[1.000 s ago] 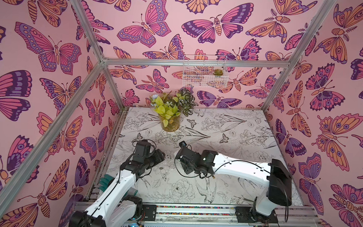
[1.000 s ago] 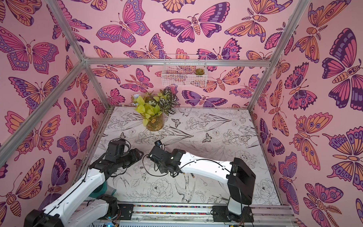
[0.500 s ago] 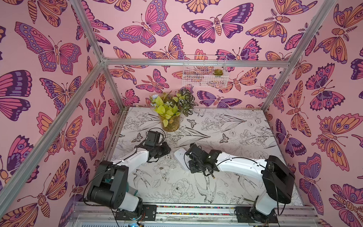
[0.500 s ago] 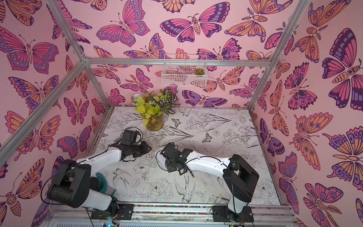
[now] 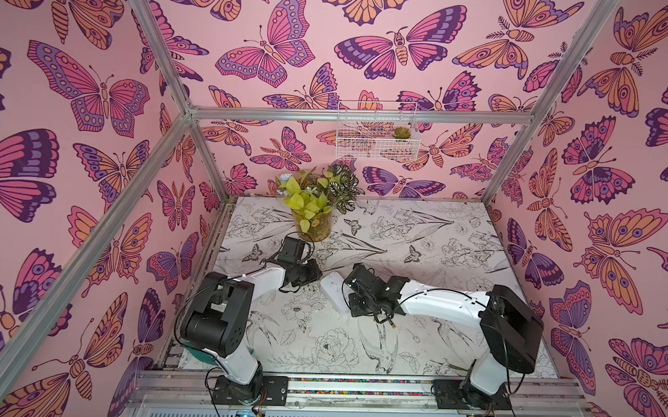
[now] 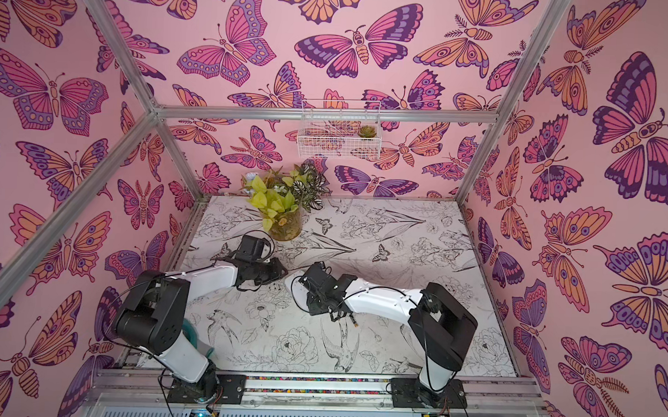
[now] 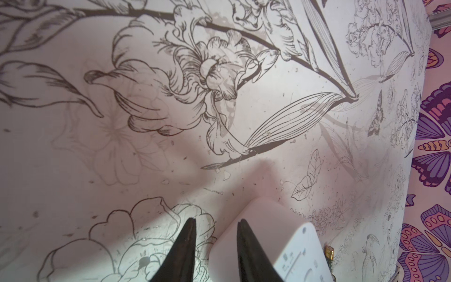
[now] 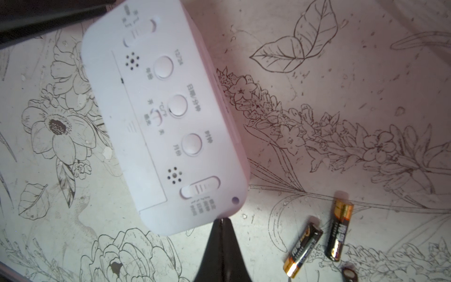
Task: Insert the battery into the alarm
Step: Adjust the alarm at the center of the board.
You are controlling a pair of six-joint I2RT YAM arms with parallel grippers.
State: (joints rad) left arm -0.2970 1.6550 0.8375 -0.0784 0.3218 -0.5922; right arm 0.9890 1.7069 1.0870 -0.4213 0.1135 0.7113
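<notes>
The white alarm lies back-up on the flowered table, between my two grippers. Its buttons and slide switch face up. Two black-and-gold batteries lie loose on the table beside its corner. My left gripper is open a little at the alarm's end. One finger overlaps the corner and the other is over bare table, with nothing clamped. My right gripper is shut and empty, its tip touching the alarm's edge near the switch.
A glass vase of leafy plants stands just behind the left gripper. A white wire basket hangs on the back wall. A small dark round object lies near the batteries. A metal rail runs along the front edge.
The left arm has folded down and its gripper has reached farther out to the alarm's end, jaws narrower. The right gripper has closed at the alarm's other side.
</notes>
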